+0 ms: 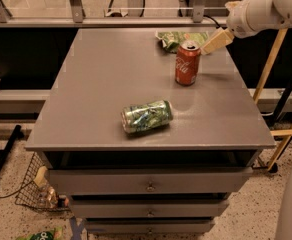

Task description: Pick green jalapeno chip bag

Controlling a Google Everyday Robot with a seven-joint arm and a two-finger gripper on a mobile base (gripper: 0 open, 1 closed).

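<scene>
The green jalapeno chip bag (178,38) lies crumpled at the far right of the grey cabinet top (101,84), partly hidden behind the red Coca-Cola can (187,63). My gripper (215,41) hangs on the white arm at the upper right, just right of the bag and slightly above the top, its pale fingers pointing down-left toward the bag. It holds nothing that I can see.
A dented green-and-silver soda can (146,116) lies on its side near the front middle. Drawers (148,183) sit below the top. A wire basket (36,191) stands on the floor at the left. A wooden frame (273,59) stands at the right.
</scene>
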